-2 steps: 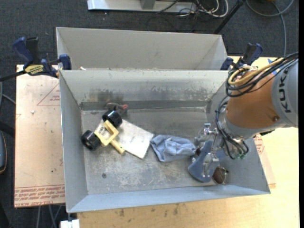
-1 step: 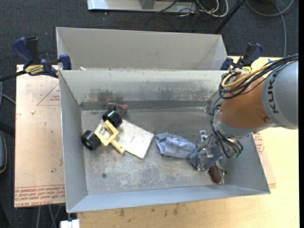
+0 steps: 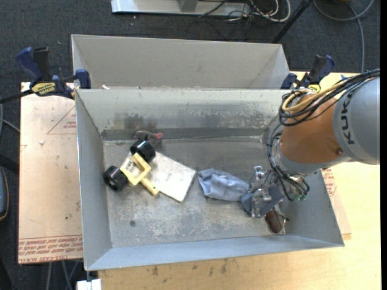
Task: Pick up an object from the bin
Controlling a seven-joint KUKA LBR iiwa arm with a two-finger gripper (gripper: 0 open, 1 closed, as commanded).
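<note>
My gripper [image 3: 261, 197] is low in the right part of the bin, close to the floor. A crumpled blue-grey cloth [image 3: 219, 184] lies just to its left, and the cloth's right end reaches under the gripper. A small brown rounded thing [image 3: 276, 222] sits on the floor just below and right of the gripper, near the bin's front wall.
In the left part of the bin lie a yellow and black tool [image 3: 130, 168] and a white flat pad [image 3: 173, 179] touching it. A small dark piece with a red tip [image 3: 149, 136] rests by the back wall. The arm with its orange cover overhangs the right side.
</note>
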